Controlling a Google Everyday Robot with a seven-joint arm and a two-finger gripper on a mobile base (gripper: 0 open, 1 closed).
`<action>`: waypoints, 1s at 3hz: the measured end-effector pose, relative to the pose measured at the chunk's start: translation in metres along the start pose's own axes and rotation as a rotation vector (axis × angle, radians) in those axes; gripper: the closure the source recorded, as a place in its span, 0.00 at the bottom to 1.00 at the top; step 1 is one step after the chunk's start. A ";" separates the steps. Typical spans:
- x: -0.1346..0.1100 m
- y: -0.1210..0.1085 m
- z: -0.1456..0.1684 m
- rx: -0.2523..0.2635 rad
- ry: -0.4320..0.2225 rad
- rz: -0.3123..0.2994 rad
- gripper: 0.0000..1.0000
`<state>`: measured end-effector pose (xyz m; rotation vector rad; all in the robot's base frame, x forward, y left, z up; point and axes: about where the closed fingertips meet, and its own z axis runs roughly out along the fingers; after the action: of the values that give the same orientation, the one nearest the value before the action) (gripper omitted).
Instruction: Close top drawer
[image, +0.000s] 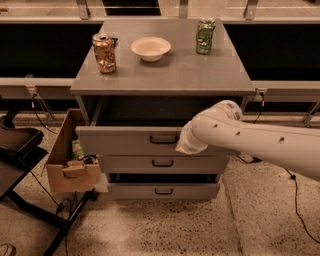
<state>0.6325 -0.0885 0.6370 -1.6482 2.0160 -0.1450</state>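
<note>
My gripper (186, 144) sits against the top drawer (125, 140), three o'clock of its handle (163, 139); open or closed, I cannot tell. A cardboard box (67, 162) crowds nine o'clock.

Smooth white plastic-looking gripper (187, 145) rests against the matt grey top drawer (127, 140), beside a brown cardboard box (73, 178)

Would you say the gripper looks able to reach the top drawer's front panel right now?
Probably yes: the gripper sits at the front of the top drawer, just beside its handle, with nothing visible between them.
</note>
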 end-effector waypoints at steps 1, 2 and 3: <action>-0.007 -0.029 0.016 -0.027 0.012 -0.011 1.00; -0.010 -0.050 0.027 -0.047 0.027 -0.014 1.00; -0.015 -0.064 0.031 -0.050 0.034 -0.010 1.00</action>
<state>0.7048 -0.0834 0.6411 -1.6975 2.0529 -0.1276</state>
